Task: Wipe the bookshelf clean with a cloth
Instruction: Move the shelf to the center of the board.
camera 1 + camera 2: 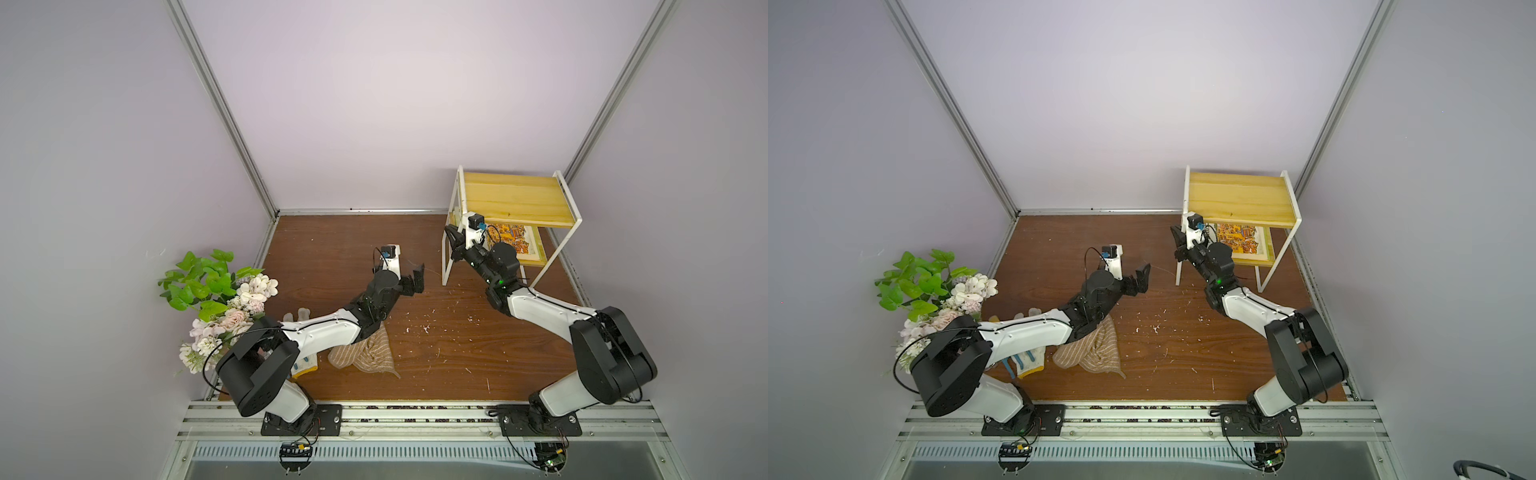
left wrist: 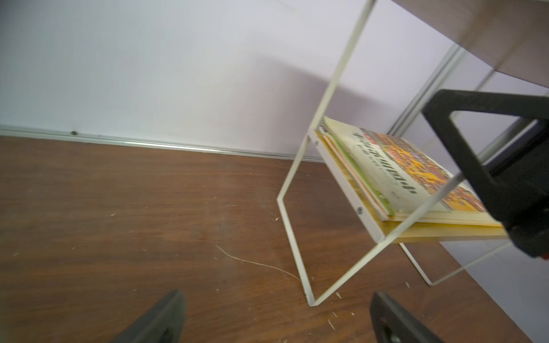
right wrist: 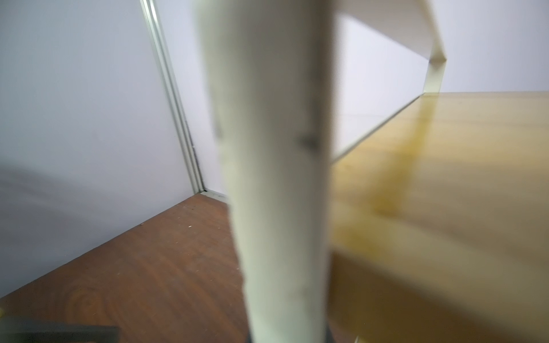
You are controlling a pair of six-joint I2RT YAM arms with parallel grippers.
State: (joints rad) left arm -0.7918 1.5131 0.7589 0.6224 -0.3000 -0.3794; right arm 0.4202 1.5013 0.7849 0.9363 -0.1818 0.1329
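1. Lies furthest left of the task's things: cloth [image 1: 368,353], a crumpled tan heap with thin cream stripes, flat on table [image 1: 449,365]. Sits just beside glove [image 1: 1030,359] and partly under the left forearm, long axis roughly 9 to 3.
2. Hovers above bare table, touching nothing: left gripper [image 1: 417,277], fingers [image 2: 162,317] spread wide and empty. Has cloth near, at about 7 o'clock, and shelf at about 2 o'clock.
3. Sits right at the shelf's near-left post [image 3: 276,178]: right gripper [image 1: 454,243]. Shows that post blurred and filling the wrist view. Cannot tell whether clamped on it or only around it. Has cloth well apart, at about 7 o'clock. Makes the left arm the nearer one for the pickup, by judgement.
4. Stands furthest right, in the back corner: shelf [image 1: 511,199], two pale yellow boards in a thin white frame, upright. Carries nothing on the top board and book [image 1: 513,243] on the lower one. Not yet touched by cloth, so no wiping begun.
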